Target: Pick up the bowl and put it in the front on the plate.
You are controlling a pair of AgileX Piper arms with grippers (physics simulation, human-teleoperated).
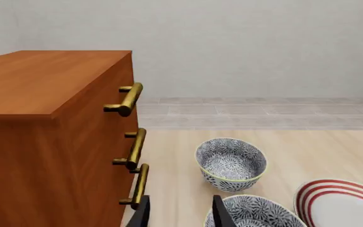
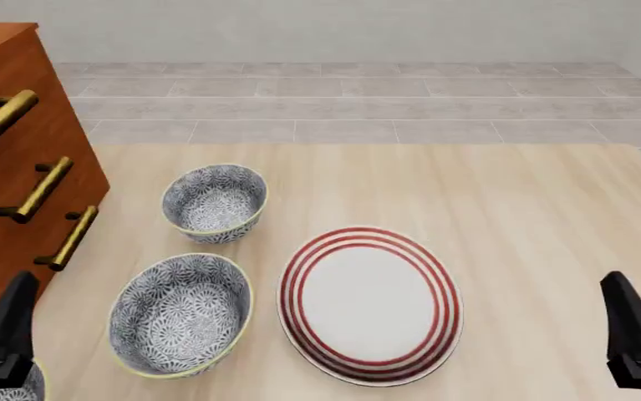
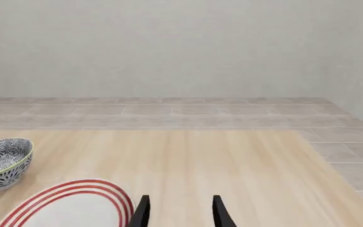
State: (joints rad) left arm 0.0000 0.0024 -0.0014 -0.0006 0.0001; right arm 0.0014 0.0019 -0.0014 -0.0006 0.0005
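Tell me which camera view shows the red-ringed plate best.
The front view: the plate appears whole, rings complete, lying right of the nearer bowl. The left wrist view catches only part of it at the frame's edge; the right wrist view shows a cropped portion.

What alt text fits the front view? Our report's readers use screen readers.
A red-ringed white plate lies on a wooden table, three blue floral bowls to its left beside a wooden drawer cabinet; both open grippers wait at the near corners.

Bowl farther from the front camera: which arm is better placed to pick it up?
Left. The bowl lies left of the plate, on the left end effector's side; the right end effector is beyond the plate.
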